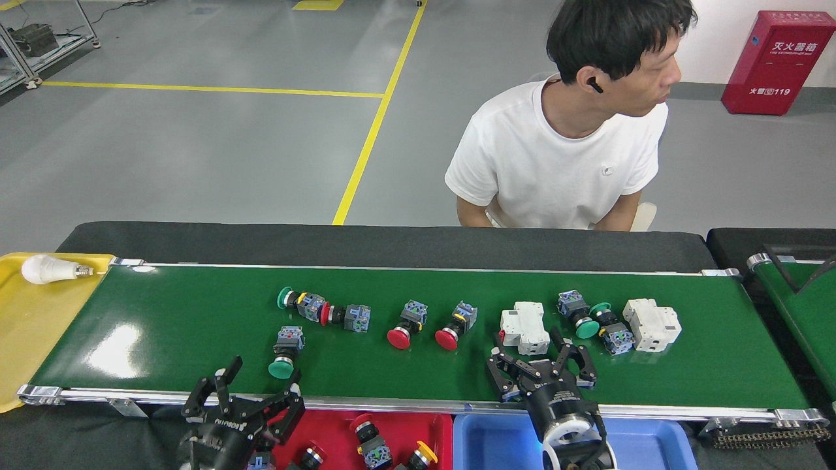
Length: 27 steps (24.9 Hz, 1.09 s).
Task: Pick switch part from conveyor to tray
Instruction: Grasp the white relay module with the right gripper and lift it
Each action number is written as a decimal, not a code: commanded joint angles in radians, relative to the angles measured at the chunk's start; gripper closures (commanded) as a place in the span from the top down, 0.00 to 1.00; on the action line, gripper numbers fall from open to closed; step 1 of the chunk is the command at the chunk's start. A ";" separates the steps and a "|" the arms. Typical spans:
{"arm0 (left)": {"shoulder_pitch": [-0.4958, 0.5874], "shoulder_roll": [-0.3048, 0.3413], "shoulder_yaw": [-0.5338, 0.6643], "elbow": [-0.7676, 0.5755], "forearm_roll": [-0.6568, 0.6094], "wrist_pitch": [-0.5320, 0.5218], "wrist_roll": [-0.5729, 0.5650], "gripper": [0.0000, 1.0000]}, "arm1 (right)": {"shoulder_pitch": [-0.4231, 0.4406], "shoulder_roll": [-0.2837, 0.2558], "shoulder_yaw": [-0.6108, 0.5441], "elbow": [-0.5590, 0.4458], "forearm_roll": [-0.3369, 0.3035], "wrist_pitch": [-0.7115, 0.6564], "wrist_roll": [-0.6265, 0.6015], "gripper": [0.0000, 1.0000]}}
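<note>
Switch parts (324, 312) strewn mid-frame along the green conveyor (163, 326), left gripper (255, 388) lower left, fingers spread and empty, right gripper (539, 356) splayed beneath a white breaker (524, 328), red box (777, 62) upper right marked "119"

We are seeing a glossy green belt (196, 320) throwing back glare, edged by shiny metal rails (366, 401). The switches (457, 324) are looking like smooth plastic, the bins (483, 437) too. The black surround (392, 245) is looking matt, cloth-like.
</note>
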 commanded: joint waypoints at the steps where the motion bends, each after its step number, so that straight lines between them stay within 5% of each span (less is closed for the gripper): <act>1: -0.058 0.013 0.002 0.058 -0.003 0.010 0.015 1.00 | -0.042 0.015 0.004 0.023 0.001 0.016 -0.002 0.86; 3: -0.095 0.027 0.002 0.118 -0.003 0.015 0.019 1.00 | -0.071 0.016 0.008 0.047 -0.003 0.002 -0.004 0.68; 5: -0.107 0.044 -0.001 0.163 -0.003 0.015 0.022 1.00 | -0.094 0.010 0.028 0.062 -0.008 -0.018 -0.004 0.37; 7: -0.109 0.056 -0.004 0.178 -0.004 0.012 0.022 0.94 | -0.099 0.010 0.028 0.067 -0.011 -0.061 -0.002 0.22; 10: -0.109 0.073 -0.002 0.187 -0.009 0.012 0.022 0.84 | -0.091 0.010 0.030 0.056 -0.042 -0.110 -0.002 0.20; 13: -0.109 0.081 0.001 0.198 -0.004 0.007 0.024 0.38 | -0.050 -0.008 0.025 -0.025 -0.082 -0.247 -0.001 0.20; 15: -0.109 0.082 -0.001 0.200 -0.004 0.003 0.030 0.07 | 0.010 -0.071 0.016 -0.125 -0.126 -0.382 -0.001 0.21; 21: -0.058 0.076 0.007 0.115 0.060 -0.004 0.054 0.02 | 0.250 -0.318 -0.081 -0.346 -0.405 -0.854 -0.002 0.25; 27: 0.287 0.093 0.027 -0.270 0.137 -0.091 0.056 0.03 | 0.401 -0.335 -0.274 -0.347 -0.435 -0.899 -0.001 0.29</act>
